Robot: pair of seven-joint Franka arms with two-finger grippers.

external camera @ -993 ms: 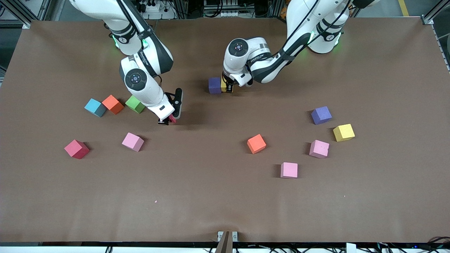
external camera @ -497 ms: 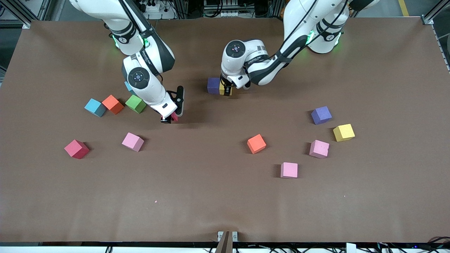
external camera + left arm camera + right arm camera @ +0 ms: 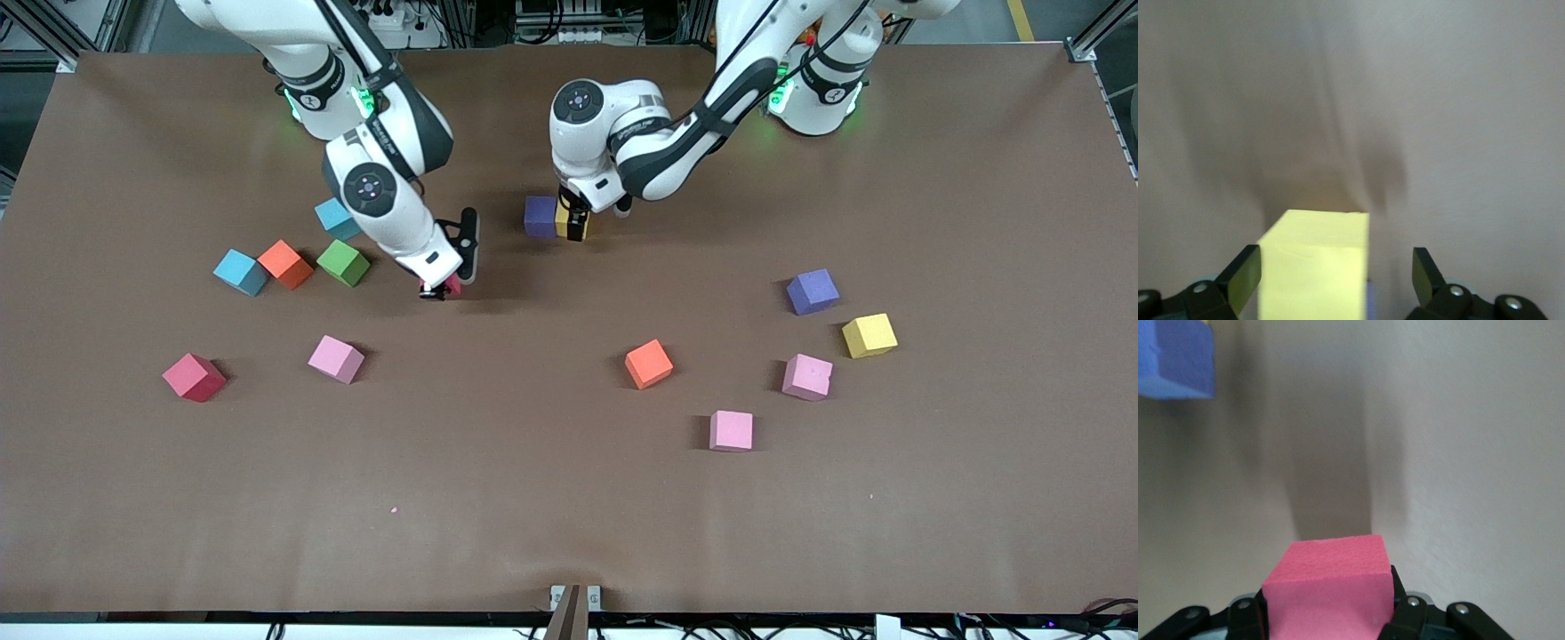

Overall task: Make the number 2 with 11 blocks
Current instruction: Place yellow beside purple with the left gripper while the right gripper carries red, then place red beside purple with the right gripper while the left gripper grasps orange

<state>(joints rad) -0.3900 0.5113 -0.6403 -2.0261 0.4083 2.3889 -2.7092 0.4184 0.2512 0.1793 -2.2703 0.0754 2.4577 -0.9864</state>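
Placing is the step in hand: the left gripper (image 3: 574, 224) stands with its jaws apart around a yellow block (image 3: 569, 222) that rests on the table (image 3: 569, 533) touching a purple block (image 3: 540, 216), toward the robots' side of the middle. To do this well, the gripper should lift straight up so neither finger drags the yellow block away from its purple neighbour. The right gripper (image 3: 442, 288) is clamped on a red block (image 3: 452, 285) and carries it low over the table, near a green block (image 3: 343, 263); it looks bound for the started row, and should set the red block down flush against it.

A second ago the left gripper was closed on the yellow block; now its fingers (image 3: 1245, 277) stand clear on both sides. The right arm has shifted toward the row, uncovering a light-blue block (image 3: 336, 218). Other blocks, pink (image 3: 336, 359), orange (image 3: 648, 364) and another yellow (image 3: 869, 335), lie untouched nearer the camera.
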